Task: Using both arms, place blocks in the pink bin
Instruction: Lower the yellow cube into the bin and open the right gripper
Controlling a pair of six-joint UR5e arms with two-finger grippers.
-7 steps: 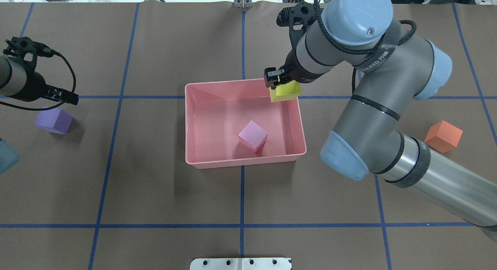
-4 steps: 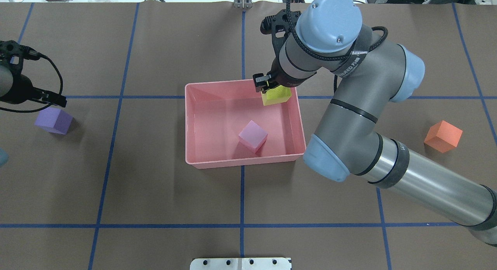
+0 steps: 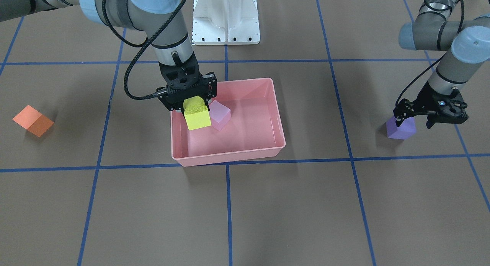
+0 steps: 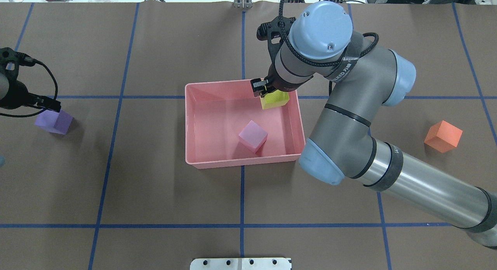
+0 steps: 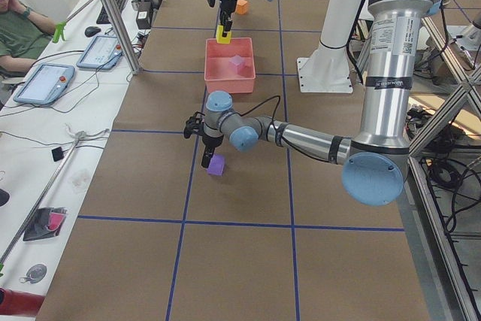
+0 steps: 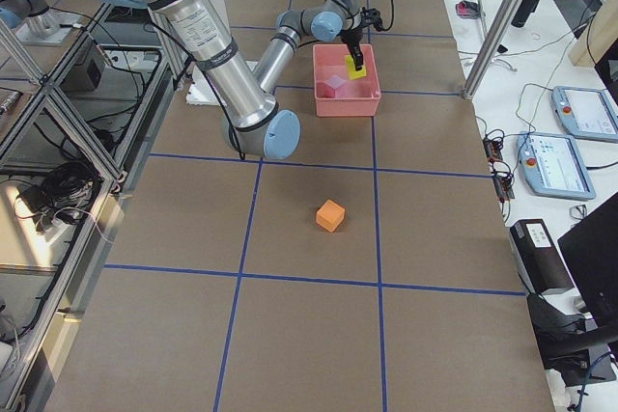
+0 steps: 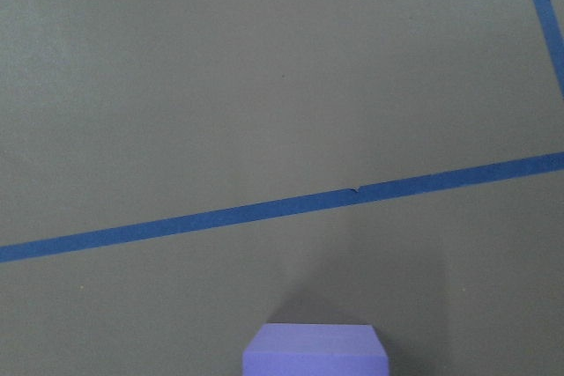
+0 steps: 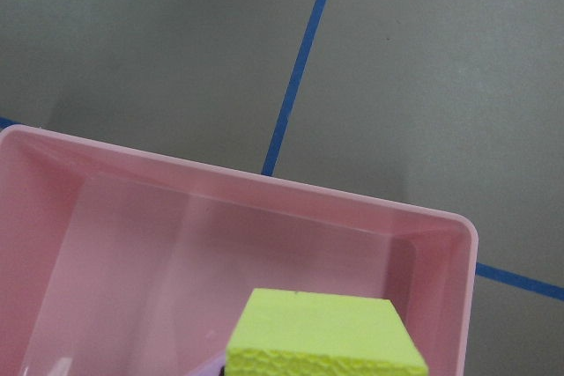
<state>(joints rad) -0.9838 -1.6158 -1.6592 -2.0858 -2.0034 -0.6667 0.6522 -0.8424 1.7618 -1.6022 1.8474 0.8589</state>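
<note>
My right gripper (image 3: pixel 194 102) is shut on the yellow block (image 3: pixel 196 113) and holds it over the pink bin (image 3: pixel 229 159), inside its far right corner in the overhead view (image 4: pixel 275 99). The pale pink-lilac block (image 4: pixel 252 136) lies on the bin's (image 4: pixel 244 163) floor. My left gripper (image 3: pixel 413 120) is open and hangs just above the purple block (image 3: pixel 400 129), which sits on the table at the far left (image 4: pixel 54 121). In the left wrist view the purple block (image 7: pixel 315 351) shows at the bottom edge. The orange block (image 4: pixel 443 136) sits alone on the table at the right.
Brown table cover with blue tape grid lines (image 4: pixel 242 192). The white base pedestal (image 3: pixel 226 17) stands behind the bin on the robot's side. My right arm's elbow (image 4: pixel 322 161) hangs over the bin's near right corner.
My right gripper has moved left with the yellow block, from over the bin's right rim to inside it. My left gripper has moved left, closer over the purple block.
</note>
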